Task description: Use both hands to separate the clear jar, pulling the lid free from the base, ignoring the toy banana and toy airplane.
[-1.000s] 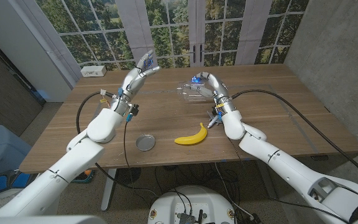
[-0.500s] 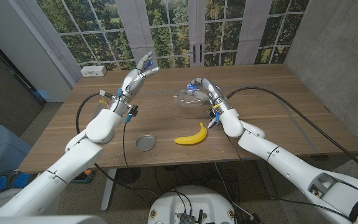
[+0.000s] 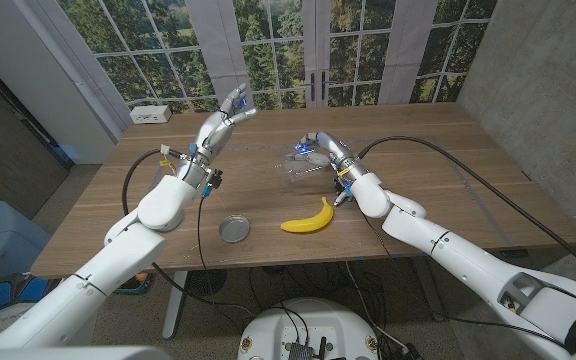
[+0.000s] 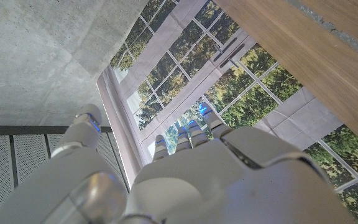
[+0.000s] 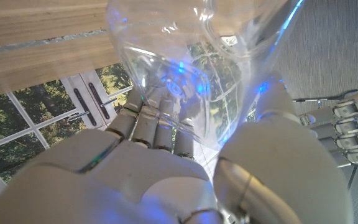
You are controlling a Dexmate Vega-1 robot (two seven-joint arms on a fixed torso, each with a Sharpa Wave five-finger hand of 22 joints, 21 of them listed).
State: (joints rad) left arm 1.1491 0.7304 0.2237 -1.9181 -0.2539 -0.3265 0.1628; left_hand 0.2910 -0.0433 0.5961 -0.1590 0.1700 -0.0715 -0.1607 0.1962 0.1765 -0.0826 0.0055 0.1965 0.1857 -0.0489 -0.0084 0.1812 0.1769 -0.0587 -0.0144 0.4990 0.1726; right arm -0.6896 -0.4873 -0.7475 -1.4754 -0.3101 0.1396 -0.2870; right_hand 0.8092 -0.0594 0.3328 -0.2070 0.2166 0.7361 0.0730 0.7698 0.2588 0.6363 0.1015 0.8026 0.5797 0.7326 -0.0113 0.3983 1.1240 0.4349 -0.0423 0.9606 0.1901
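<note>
The right hand (image 3: 317,147) grasps the clear jar base (image 3: 299,160) above the far middle of the counter (image 3: 448,190), the left hand (image 3: 226,110) is raised with fingers spread, holding nothing, and the lid (image 3: 234,229) lies near the front edge, left of the toy banana (image 3: 308,218).

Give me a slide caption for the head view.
Right hand holds the clear jar; lid and banana lie apart.

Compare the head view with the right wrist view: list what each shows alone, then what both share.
Head view alone: the toy banana, the round lid lying on the table near its front edge, and the left arm.

Right wrist view alone: the fingers seen close through the clear plastic.

Both: the right hand holding the clear jar, the raised, empty left hand, and the windows.
</note>
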